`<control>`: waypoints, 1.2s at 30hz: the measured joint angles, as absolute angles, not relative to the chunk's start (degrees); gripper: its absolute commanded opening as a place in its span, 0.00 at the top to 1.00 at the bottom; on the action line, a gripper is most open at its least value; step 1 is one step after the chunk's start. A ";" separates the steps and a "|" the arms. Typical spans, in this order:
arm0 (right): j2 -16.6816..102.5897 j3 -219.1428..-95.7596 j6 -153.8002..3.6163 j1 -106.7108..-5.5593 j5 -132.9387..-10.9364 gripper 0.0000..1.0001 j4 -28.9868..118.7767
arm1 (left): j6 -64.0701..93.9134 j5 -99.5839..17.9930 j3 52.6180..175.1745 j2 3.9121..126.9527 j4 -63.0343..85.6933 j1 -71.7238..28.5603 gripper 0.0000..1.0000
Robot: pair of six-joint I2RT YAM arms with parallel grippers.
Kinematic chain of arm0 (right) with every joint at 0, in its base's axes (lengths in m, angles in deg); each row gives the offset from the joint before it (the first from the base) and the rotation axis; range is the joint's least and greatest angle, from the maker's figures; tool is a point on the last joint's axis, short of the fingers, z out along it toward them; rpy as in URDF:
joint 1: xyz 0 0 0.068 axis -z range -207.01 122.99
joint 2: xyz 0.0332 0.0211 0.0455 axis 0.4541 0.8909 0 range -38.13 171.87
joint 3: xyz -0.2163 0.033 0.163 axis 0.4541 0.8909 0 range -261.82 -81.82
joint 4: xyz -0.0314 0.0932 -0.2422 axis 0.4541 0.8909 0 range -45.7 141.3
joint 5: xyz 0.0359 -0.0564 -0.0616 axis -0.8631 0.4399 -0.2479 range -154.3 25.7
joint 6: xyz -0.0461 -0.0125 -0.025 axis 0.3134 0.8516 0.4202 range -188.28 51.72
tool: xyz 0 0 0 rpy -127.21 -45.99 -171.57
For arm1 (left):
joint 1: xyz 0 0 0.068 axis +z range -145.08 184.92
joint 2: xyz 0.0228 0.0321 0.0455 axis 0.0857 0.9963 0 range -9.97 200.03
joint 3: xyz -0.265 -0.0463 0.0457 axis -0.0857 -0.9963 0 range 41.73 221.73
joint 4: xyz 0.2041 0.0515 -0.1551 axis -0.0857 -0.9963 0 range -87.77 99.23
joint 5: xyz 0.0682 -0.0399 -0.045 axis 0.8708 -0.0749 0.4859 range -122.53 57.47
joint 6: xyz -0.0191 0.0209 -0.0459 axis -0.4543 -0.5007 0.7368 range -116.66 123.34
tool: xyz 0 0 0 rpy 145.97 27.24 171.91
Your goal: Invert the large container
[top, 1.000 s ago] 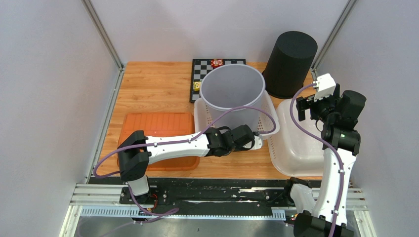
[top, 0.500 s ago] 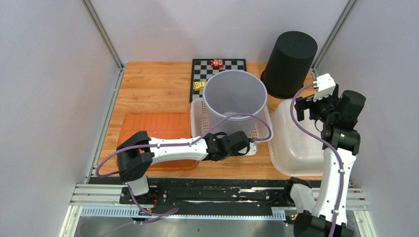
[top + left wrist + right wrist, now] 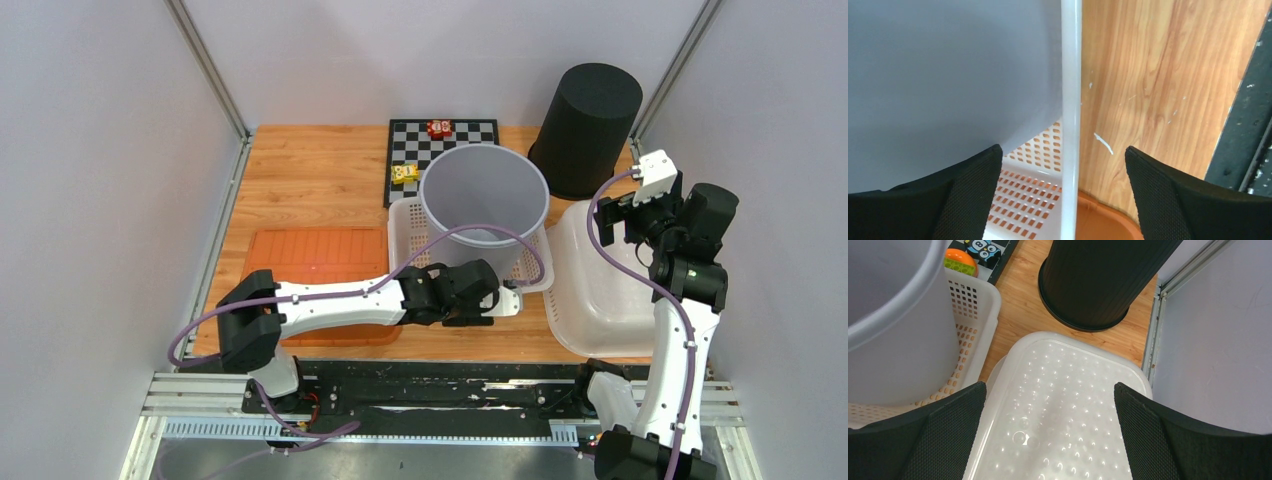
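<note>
One big grey bucket [image 3: 484, 200] stands mouth up inside the white basket [image 3: 405, 236], near the middle of the table [image 3: 310, 180]. It is not turned over yet. The left pincer [image 3: 1062, 170] is wide open at the basket's near edge, with the thin rim between its fingers, and it holds nothing. A second ago it was pinched shut on that rim. Since then the basket and bucket have slid a little to the right. I think the next move is to grab the bucket's own rim and tip it right over. The right pincer [image 3: 1049, 410] hangs wide open and empty above the white tub [image 3: 590, 292].
</note>
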State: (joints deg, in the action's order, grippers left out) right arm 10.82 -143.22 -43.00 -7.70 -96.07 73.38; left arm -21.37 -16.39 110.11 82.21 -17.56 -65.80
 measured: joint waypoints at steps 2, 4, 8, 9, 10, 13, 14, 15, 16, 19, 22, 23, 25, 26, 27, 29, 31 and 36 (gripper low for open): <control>10.82 -143.22 -42.98 -7.70 -96.17 0.00 73.38 | -22.29 -18.56 110.17 80.15 -17.87 -65.80 0.00; 10.82 -143.22 -42.98 -7.70 -96.28 0.00 73.38 | -23.60 -21.31 110.37 77.57 -18.87 -65.76 0.00; 10.80 -143.20 -42.98 -7.70 -96.46 0.00 73.38 | -27.33 -27.10 110.83 72.07 -23.18 -65.78 0.00; 10.80 -143.20 -43.00 -7.70 -96.50 0.00 73.38 | -28.12 -28.13 110.83 70.89 -24.27 -65.78 0.00; 10.80 -143.18 -42.98 -7.70 -96.63 0.00 73.36 | -29.08 -29.14 110.65 69.47 -25.43 -65.78 0.00; 10.80 -143.11 -43.00 -7.70 -97.18 0.00 73.36 | -31.84 -30.95 108.29 63.63 -28.64 -65.78 0.00; 10.80 -143.11 -43.00 -7.70 -97.33 0.00 73.36 | -32.58 -31.04 107.27 61.77 -29.45 -65.71 0.00; 10.80 -143.09 -43.00 -7.70 -97.44 0.00 73.34 | -33.74 -31.19 105.34 58.71 -30.89 -65.41 0.00; 10.80 -143.07 -43.02 -7.72 -97.53 0.00 73.34 | -34.26 -31.15 104.53 57.29 -31.77 -64.95 0.00; 10.78 -142.90 -43.02 -7.70 -97.77 0.00 73.05 | -36.54 -31.26 100.77 51.00 -34.94 -61.08 0.00; 10.76 -142.72 -43.04 -7.70 -98.08 0.00 72.77 | -38.26 -30.16 97.78 45.40 -37.78 -56.71 0.00; 10.76 -142.61 -43.07 -7.70 -98.27 0.00 72.64 | -38.57 -29.79 97.06 43.89 -38.50 -56.05 0.00; 10.76 -142.39 -43.13 -7.70 -98.64 0.00 72.44 | -39.55 -29.24 95.53 40.70 -40.01 -55.07 0.00; 10.76 -142.26 -43.22 -7.70 -98.80 0.00 72.35 | -39.88 -29.00 94.65 39.17 -40.66 -54.61 0.00; 10.76 -142.13 -43.26 -7.70 -98.86 0.00 72.24 | -40.45 -28.52 93.36 37.44 -41.25 -54.00 0.00; 10.76 -142.00 -43.31 -7.72 -99.04 0.00 72.11 | -41.17 -27.39 91.18 35.63 -42.04 -52.90 0.00; 10.76 -141.96 -43.35 -7.70 -99.26 0.00 72.07 | -41.78 -26.47 88.95 34.49 -42.61 -51.79 0.00; 10.32 -141.50 -43.44 -7.70 -99.85 0.00 71.63 | -42.81 -25.62 83.55 33.53 -43.20 -46.92 0.00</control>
State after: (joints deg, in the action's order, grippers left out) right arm 10.32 -141.50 -43.44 -7.70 -99.85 71.63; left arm -42.81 -25.62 83.55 33.53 -43.20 -46.92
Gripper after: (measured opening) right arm 0.999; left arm 0.997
